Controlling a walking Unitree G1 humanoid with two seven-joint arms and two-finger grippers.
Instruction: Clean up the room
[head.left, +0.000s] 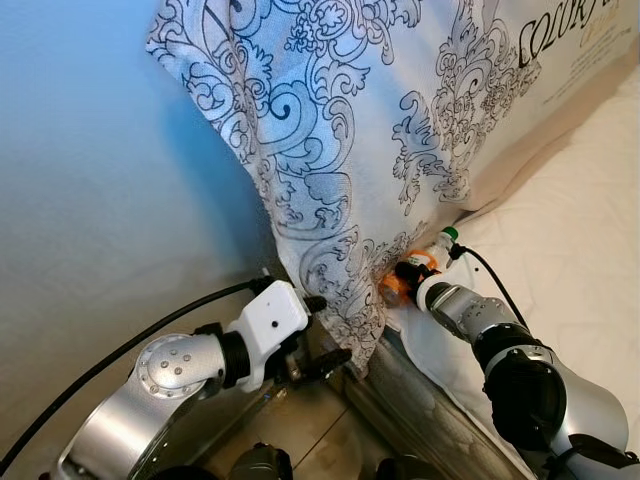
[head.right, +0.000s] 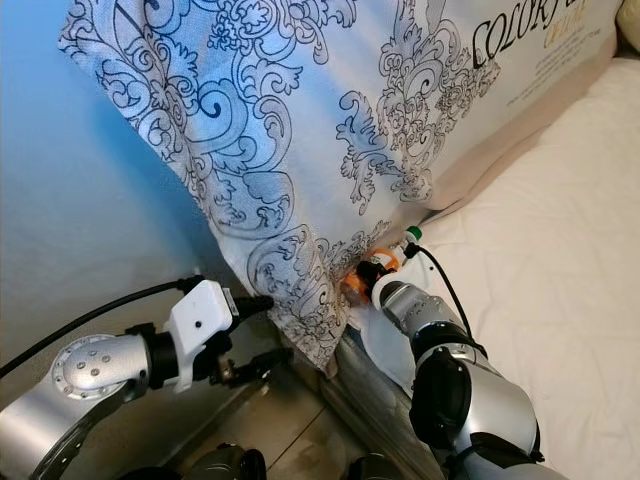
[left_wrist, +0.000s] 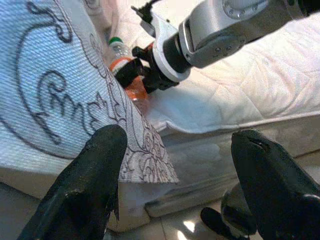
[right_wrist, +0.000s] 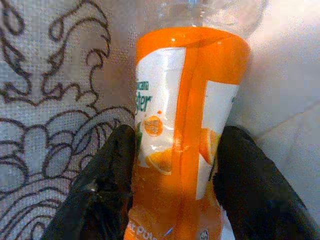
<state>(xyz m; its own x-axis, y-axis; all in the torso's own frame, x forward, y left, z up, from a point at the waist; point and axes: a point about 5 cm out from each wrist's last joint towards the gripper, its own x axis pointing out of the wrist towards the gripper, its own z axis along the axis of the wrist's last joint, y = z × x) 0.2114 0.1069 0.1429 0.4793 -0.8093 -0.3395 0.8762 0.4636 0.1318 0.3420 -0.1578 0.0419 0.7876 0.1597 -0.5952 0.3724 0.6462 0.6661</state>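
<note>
While my head camera looks down at the corner of the bed, I see my right gripper closed around an orange-labelled bottle, one black finger pressed to each side of the label. That bottle lies on the white mattress, right at its edge, tucked against the hanging grey patterned cloth, its green cap pointing away from me. My left gripper hovers lower down beside the bed frame, its fingers spread wide with nothing between them, close to the cloth's bottom corner.
</note>
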